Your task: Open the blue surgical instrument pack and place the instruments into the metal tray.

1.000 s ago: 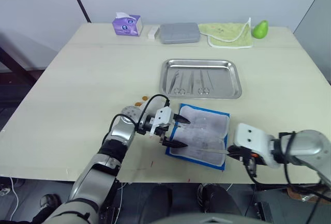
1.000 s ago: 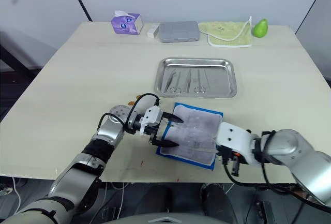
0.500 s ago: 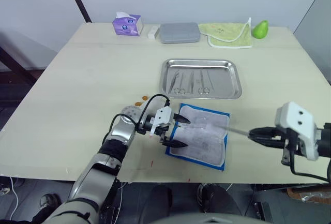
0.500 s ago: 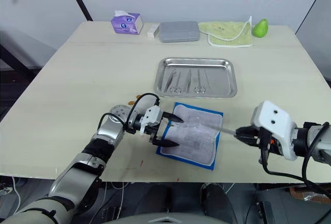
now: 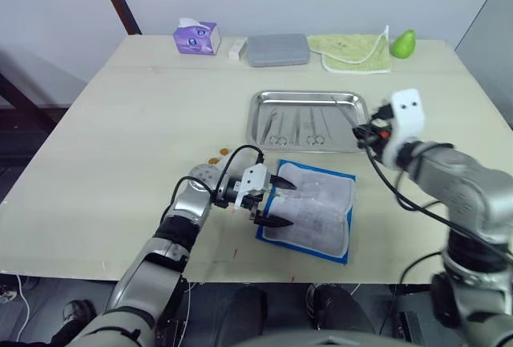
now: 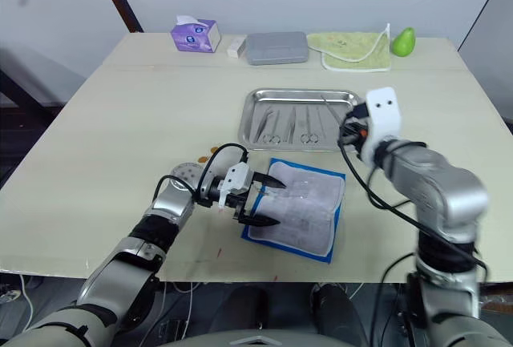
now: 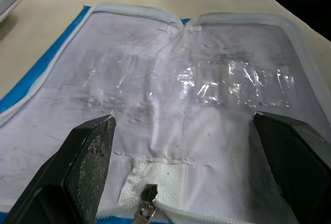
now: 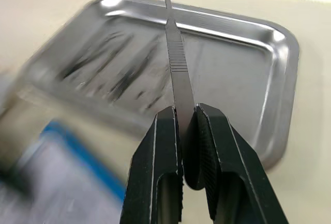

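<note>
our right gripper [image 8: 186, 125] is clamped on one slim ridged instrument [image 8: 176, 53], a flat handle that sticks out well past the fingertips, so we read the grip as being on its tail end. it hangs over the near right part of the metal tray [image 5: 367, 140], the tip aimed at the tray's far rim; carrying it lengthwise like that should let it lie down flat beside the others once we lower and let go. several dark tools [image 5: 296, 128] already rest on the tray floor toward its left and middle, which leaves the bare right part as the natural landing spot, and we judge the drop is nearly ready

our left gripper [image 5: 271, 204] has its two fingers [image 7: 88, 157] spread wide and holding nothing, parked at the left edge of the blue surgical instrument pack [image 5: 311, 211]. the pack lies unzipped and spread flat just in front of the tray, pale lining up, with a clear plastic pocket [image 7: 232, 81] on it and the zip pull [image 7: 150, 193] between our fingers; we take it that this arm is there to keep the sheet from sliding. we cannot tell whether any tool is left inside

along the far edge of the table [image 5: 120, 147] sit a purple tissue box [image 5: 197, 39], a grey case [image 5: 278, 50], a green cloth [image 5: 349, 52] and a green pear [image 5: 403, 43], all well apart from our path. nothing stands between the held tool and the tray
</note>
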